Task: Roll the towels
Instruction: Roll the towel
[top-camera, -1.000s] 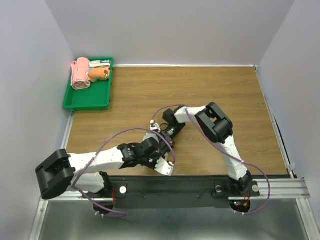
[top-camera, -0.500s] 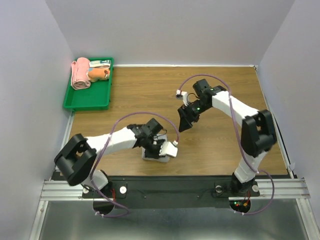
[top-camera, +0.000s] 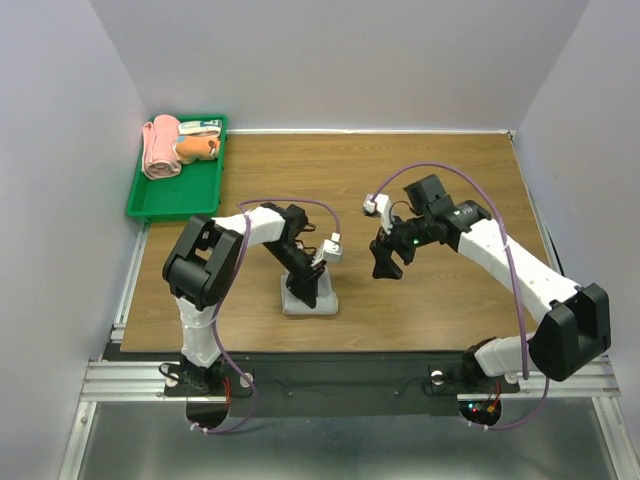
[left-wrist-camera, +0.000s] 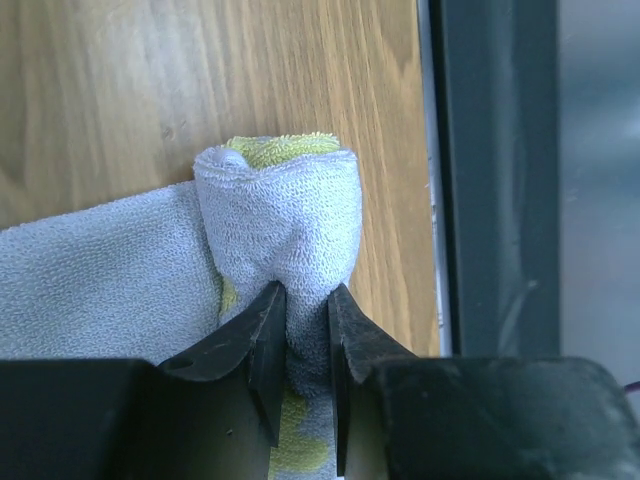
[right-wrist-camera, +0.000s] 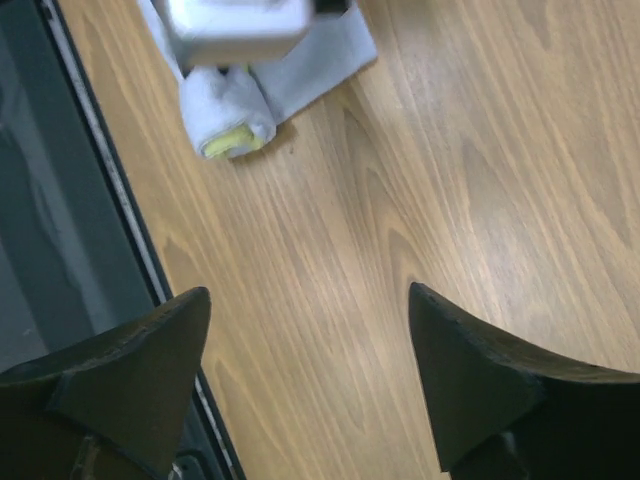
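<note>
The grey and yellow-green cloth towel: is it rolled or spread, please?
Partly rolled: the grey and yellow-green cloth towel is coiled at the left gripper, its rest flat.

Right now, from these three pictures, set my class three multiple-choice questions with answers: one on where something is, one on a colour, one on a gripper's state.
1. Where on the table does the green tray sit?
A. in the middle
B. at the far left corner
C. at the near right corner

2. What colour shows at the core of the grey towel roll in the left gripper?
A. red
B. blue
C. yellow-green

3. How is the right gripper?
A. open and empty
B. shut on a towel
C. shut on the tray

Answers:
1 B, the overhead view shows the tray in the far left corner.
2 C, a yellow-green edge peeks out of the roll's end.
3 A, its jaws stand wide apart with only the table below them.
</note>
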